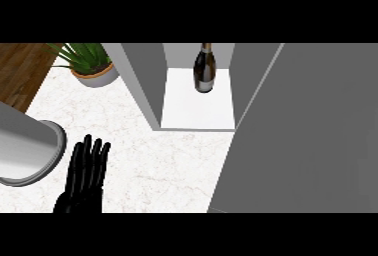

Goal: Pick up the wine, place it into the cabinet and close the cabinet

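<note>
Job half done: wine bottle (pixel 204 70) in the cabinet (pixel 140 82), door (pixel 310 130) open

Down at the lower left the left hand (pixel 85 172) rests above the worktop (pixel 162 165), fingers straight, holding nothing. I can't see the right hand at all. Further out, the bottle stands upright well back on the cabinet's white floor, clear of the front edge, and the broad grey door hangs open on the right. A potted plant (pixel 92 67) sits just left of the cabinet. Closing looks like what's left. The bottle is tall and narrow, so a door swung shut sharply could jolt the cabinet and rock it.
</note>
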